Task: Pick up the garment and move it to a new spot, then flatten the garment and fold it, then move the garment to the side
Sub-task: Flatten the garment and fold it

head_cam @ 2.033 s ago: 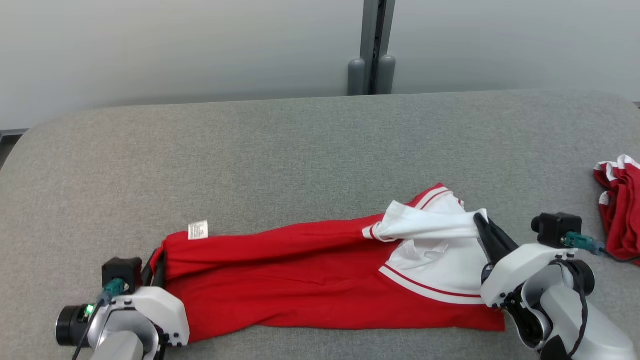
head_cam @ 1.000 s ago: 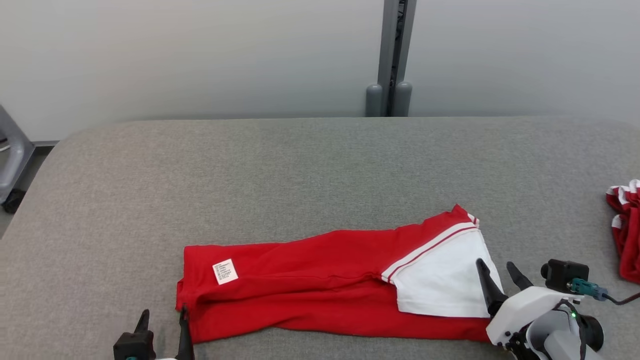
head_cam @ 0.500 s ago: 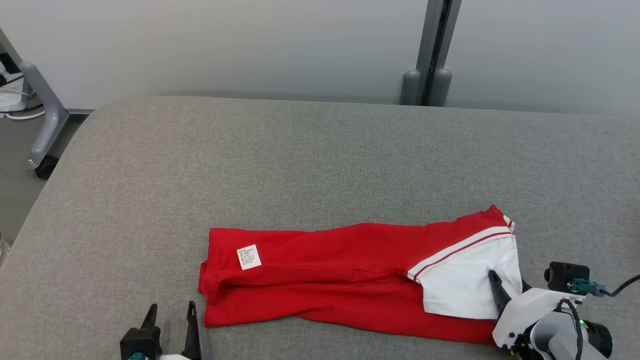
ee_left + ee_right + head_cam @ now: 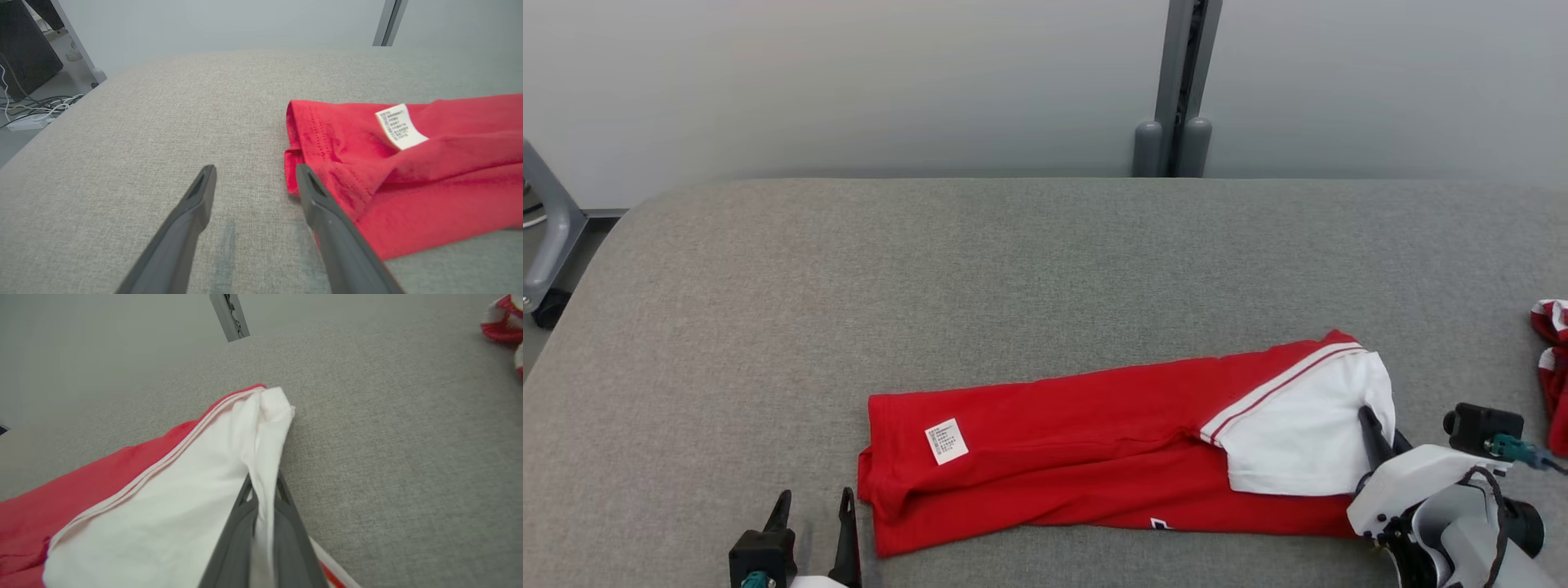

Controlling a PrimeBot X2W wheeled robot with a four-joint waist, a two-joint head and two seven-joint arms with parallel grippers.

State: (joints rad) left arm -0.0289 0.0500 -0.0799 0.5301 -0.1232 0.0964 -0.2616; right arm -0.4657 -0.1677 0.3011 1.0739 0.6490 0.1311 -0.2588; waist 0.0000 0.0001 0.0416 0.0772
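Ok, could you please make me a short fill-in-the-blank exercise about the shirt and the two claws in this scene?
1. The right claw is shut on the ____ part of the shirt.
2. The left claw is ____, just beside the shirt's red end.
3. On the red part of the shirt lies a small white ____ with printed text.

Missing words: white; open; label.

On the table, the garment lies toward 5 o'clock; left gripper beside its 8 o'clock corner, right gripper at its 3 o'clock end, second garment well apart at 3 o'clock.
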